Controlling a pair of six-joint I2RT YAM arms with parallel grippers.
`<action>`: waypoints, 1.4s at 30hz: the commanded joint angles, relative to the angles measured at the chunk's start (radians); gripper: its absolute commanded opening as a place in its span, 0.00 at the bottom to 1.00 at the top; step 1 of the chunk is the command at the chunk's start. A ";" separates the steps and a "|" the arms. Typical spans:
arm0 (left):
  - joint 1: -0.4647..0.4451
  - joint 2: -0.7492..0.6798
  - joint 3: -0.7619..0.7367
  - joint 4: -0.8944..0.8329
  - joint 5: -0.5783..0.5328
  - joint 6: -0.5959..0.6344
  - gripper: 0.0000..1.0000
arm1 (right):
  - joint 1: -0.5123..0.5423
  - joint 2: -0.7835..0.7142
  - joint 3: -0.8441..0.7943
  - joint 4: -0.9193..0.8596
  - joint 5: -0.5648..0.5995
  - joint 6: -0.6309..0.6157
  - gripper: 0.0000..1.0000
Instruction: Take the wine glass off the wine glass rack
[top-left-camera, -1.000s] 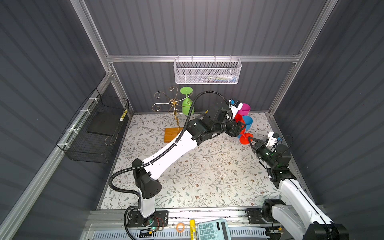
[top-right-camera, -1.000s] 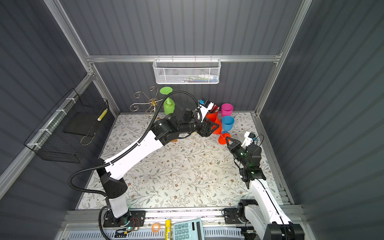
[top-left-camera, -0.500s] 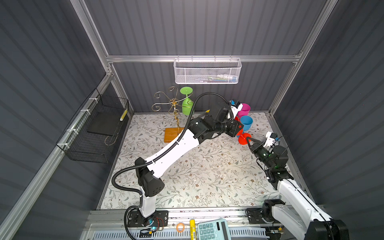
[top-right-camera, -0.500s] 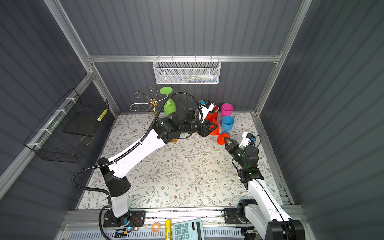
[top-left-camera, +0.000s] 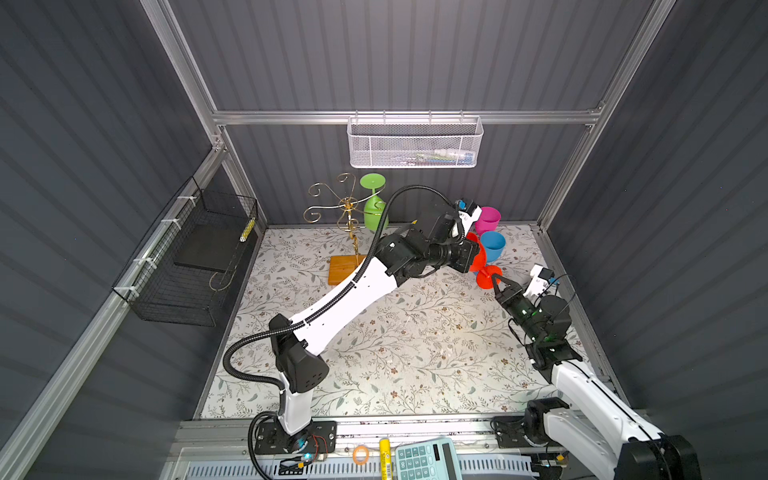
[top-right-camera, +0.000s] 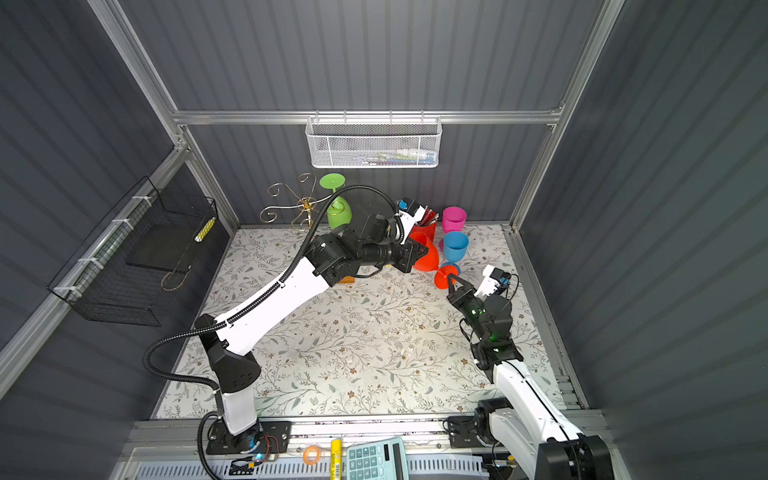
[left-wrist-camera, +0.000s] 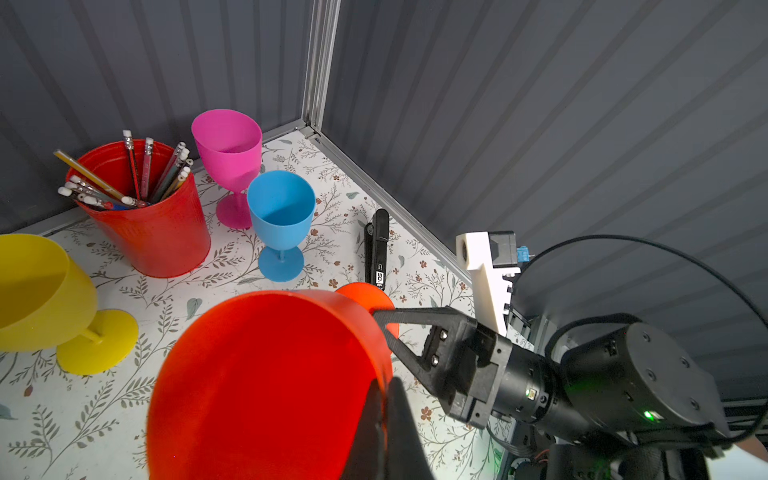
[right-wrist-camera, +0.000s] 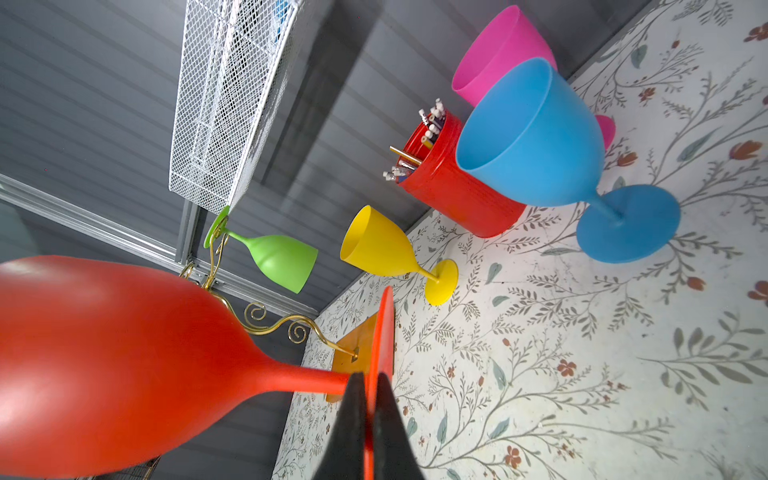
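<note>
Grey ribbed walls (top-left-camera: 415, 54) w/ alu frame (top-left-camera: 291, 117), floral-print floor (top-left-camera: 415, 332), white mesh basket (top-left-camera: 414, 145) on back wall.

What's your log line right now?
left gripper: shut on red wine glass rim | right gripper: shut on its foot | green wine glass: on gold wire rack

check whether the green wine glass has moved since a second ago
No. The green wine glass hangs from the same arm of the wine glass rack, its foot at the same spot below the white mesh basket.

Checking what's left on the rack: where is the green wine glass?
In both top views the green wine glass hangs upside down from the wine glass rack at the back left, below the white mesh basket.
</note>
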 joint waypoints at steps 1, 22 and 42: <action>0.000 0.008 0.005 -0.017 -0.027 0.019 0.00 | 0.013 -0.002 -0.001 0.008 0.041 -0.054 0.15; 0.014 0.260 0.202 -0.339 -0.293 0.128 0.00 | 0.016 -0.127 0.212 -0.457 0.221 -0.246 0.86; 0.057 0.373 0.227 -0.320 -0.374 0.194 0.00 | 0.017 -0.100 0.236 -0.505 0.201 -0.279 0.95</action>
